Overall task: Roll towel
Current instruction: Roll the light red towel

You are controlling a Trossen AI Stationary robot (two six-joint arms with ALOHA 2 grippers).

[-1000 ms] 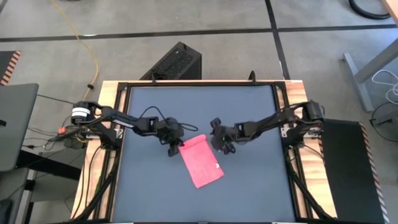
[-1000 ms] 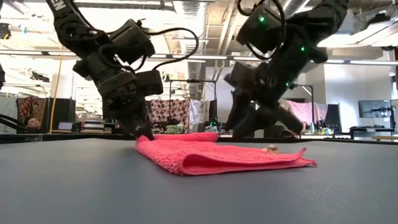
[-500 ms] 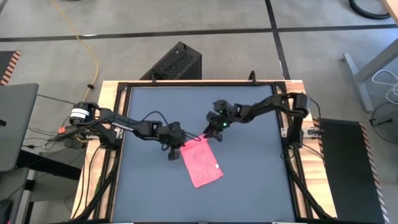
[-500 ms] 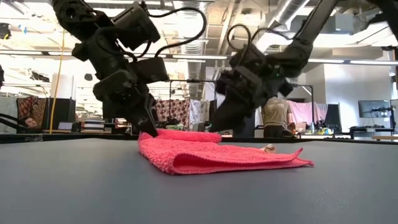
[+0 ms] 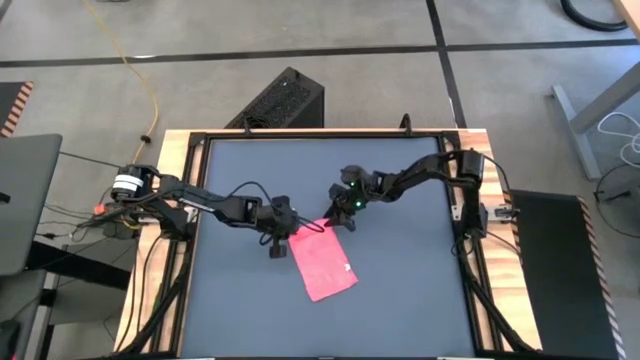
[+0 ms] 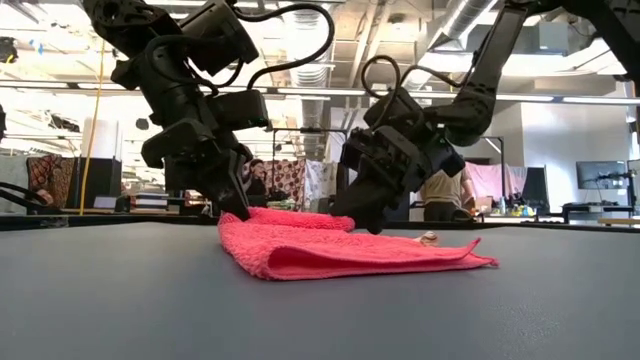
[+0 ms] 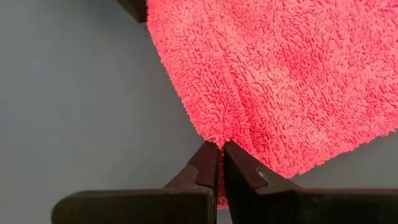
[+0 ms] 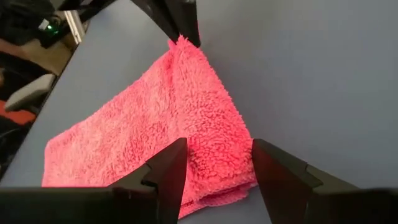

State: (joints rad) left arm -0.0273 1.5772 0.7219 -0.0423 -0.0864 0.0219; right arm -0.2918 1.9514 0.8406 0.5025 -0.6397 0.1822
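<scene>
One towel (image 5: 323, 260) lies on the dark desk (image 5: 400, 300), near its middle, with two tools at the towel's far end. The left tool (image 7: 220, 163) is pinched closed on one far corner of the towel, while the right tool (image 8: 214, 163) stands wide, its fingers straddling the other far corner without gripping it. The towel is pinkish-red and fluffy, folded into a flat double layer forming a narrow rectangle, with a small white tag (image 6: 436, 238) lying on top of it.
</scene>
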